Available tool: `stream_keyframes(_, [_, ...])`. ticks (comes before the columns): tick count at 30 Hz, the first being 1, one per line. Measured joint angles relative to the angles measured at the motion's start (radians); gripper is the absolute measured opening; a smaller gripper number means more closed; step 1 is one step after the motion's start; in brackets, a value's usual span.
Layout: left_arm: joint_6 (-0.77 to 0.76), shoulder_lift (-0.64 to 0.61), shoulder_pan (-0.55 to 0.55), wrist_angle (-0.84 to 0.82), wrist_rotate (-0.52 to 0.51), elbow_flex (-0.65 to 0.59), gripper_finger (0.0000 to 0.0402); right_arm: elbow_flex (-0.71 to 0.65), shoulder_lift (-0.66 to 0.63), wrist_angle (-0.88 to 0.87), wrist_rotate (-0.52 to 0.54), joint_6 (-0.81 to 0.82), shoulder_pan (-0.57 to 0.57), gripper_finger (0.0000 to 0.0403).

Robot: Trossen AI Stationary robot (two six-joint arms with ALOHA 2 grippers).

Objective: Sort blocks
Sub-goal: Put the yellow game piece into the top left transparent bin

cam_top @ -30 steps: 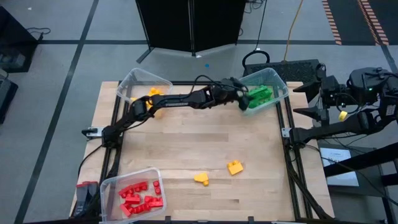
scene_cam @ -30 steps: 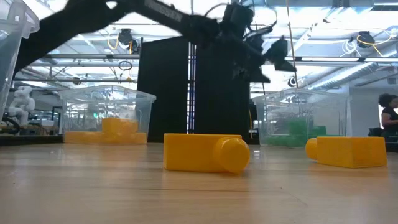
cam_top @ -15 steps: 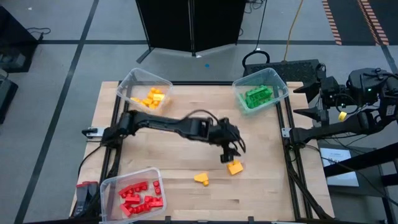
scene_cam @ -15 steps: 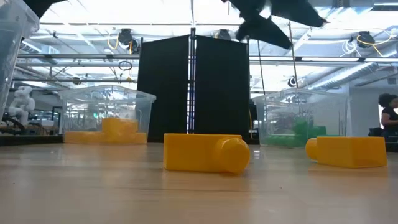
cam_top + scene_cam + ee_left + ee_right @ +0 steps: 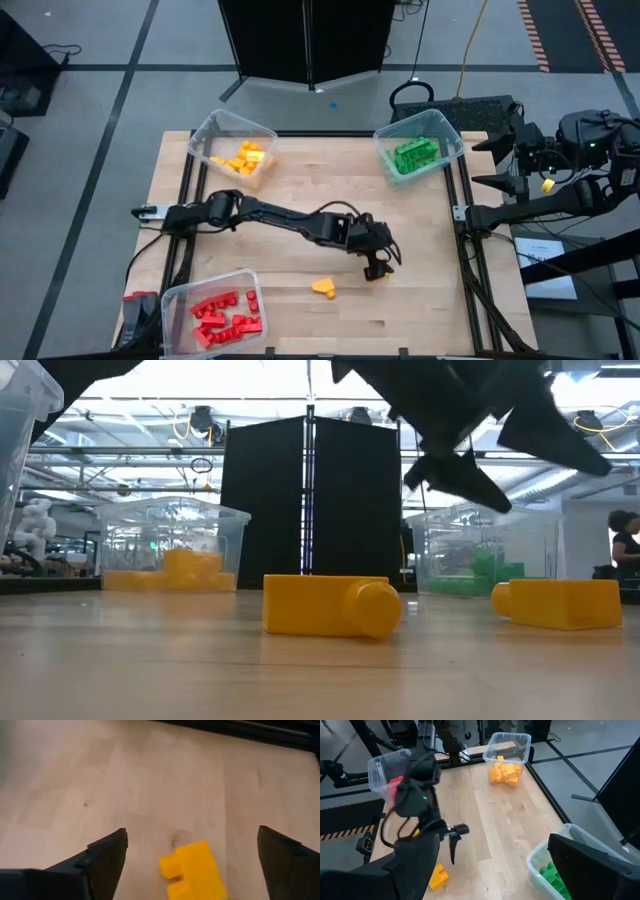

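The left gripper [image 5: 192, 855] hangs over the wooden table [image 5: 300, 190] with its two dark fingers [image 5: 102, 857] spread wide and empty; between them, on the bare wood, lies a small yellow studded plastic brick [image 5: 192, 870], not yet touched as far as the wrist view shows; in the high view this brick is hidden under the gripper [image 5: 378, 262]; a second loose yellow brick [image 5: 323, 287] lies near, on the side toward the table's front edge.

Farther out from the fingers, three clear plastic rectangular bins sit at the table's corners: the one with the yellow bricks [image 5: 240, 158] at the far left, the one with the green bricks [image 5: 413, 155] at the far right, and the one with the red bricks [image 5: 226, 316] at the near left; each bin shows one colour only.

The right gripper [image 5: 485, 870] waits high over the table's right edge, its fingers wide apart and holding nothing.

By my judgement the sorting is nearly finished; red and green look fully binned, and only the two yellow bricks remain on the wood; what is left is to close on the brick between the fingers, carry it to the bin with the yellow bricks, then do likewise with the other.
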Motion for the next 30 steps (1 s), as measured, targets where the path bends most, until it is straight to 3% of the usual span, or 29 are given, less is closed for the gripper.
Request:
stream_keyframes(6, [-0.039, 0.006, -0.069, 0.004, -0.190, 0.001, 0.0357, 0.000, 0.000, 0.000, 0.000, 0.000, 0.000, 0.0368])
stream_keyframes(22, [-0.185, 0.186, -0.132, 0.060, -0.314, 0.000, 0.0358, 0.000, 0.000, -0.002, -0.004, 0.048, 0.000, 0.0368])
stream_keyframes(26, [-0.191, 0.212, -0.150, 0.068, -0.413, 0.004, 0.0337, 0.000, 0.000, -0.002, -0.004, 0.048, 0.000, 0.0368])
stream_keyframes(30, [-0.213, 0.232, -0.160, 0.079, -0.420, 0.007, 0.0273, 0.000, 0.000, -0.002, -0.004, 0.063, 0.000, 0.0368])
